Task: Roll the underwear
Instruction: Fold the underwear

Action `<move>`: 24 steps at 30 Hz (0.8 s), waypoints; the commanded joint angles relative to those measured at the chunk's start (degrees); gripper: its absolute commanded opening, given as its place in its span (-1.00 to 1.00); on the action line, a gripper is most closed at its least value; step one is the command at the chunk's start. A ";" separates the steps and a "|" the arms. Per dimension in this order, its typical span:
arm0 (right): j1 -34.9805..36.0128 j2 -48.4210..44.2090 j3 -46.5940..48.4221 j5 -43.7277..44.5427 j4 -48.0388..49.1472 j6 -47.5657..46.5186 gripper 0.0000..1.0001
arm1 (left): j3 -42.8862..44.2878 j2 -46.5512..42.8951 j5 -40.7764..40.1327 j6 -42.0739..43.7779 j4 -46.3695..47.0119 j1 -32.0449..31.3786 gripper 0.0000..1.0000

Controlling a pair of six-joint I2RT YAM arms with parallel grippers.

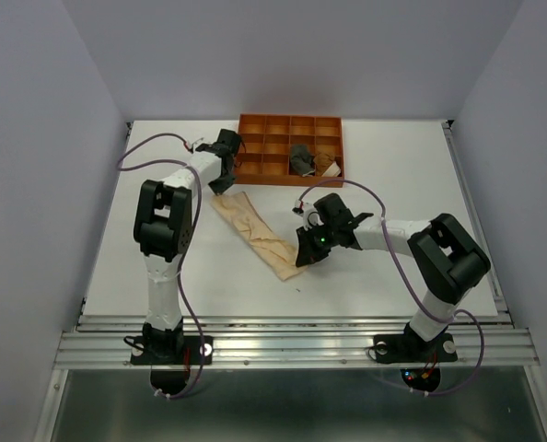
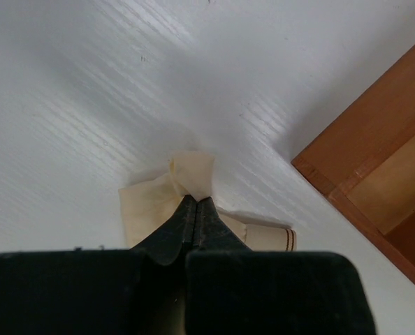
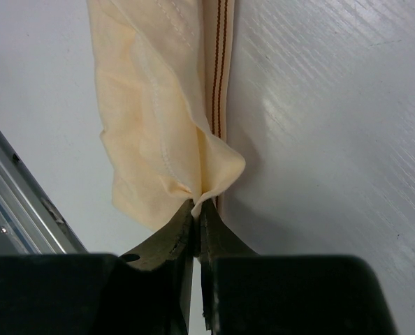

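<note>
1. The pale peach underwear (image 1: pixel 255 230) lies on the worktop (image 1: pixel 393 166) as a long, narrow, folded strip. It runs diagonally from just in front of the tray's near-left corner toward the near edge, between the two arms.
2. The left gripper (image 2: pixel 195 202) is closed on the far end of this strip. Its jaws are pressed together, and a small peak of peach fabric puckers out at their tips. In the left wrist view the tray's corner sits near this pinched end, to its right, not touching it.
3. The right gripper (image 3: pixel 199 206) is clamped on the near end. Its jaws pinch a gathered corner of the cloth, and the rest of the strip stretches away from the tips across the worktop. A thin brown stripe runs along one long edge.
4. The strip lies stretched out between the two grippers, unrolled.
5. The orange-brown tray (image 1: pixel 290 117) stands at the far side of the worktop. The dark grey underwear (image 1: pixel 301 158) sits bunched in its right half. The rust-brown underwear (image 1: pixel 327 166), showing cream, is just beside it on the right. I cannot tell exactly which compartments they fill.
</note>
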 commanded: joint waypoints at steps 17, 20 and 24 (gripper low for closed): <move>0.29 2.19 0.65 5.39 -5.53 -3.74 -0.80 | -10.50 -9.15 -1.89 -0.90 5.81 1.43 -1.00; 0.81 1.22 1.27 5.99 -5.27 -4.88 -0.80 | -17.55 -15.04 -4.70 -4.41 2.74 1.43 -1.00; 0.82 -0.27 1.97 7.23 -4.74 -7.33 -0.79 | -26.60 -22.60 -6.65 -8.02 -2.61 1.52 -1.00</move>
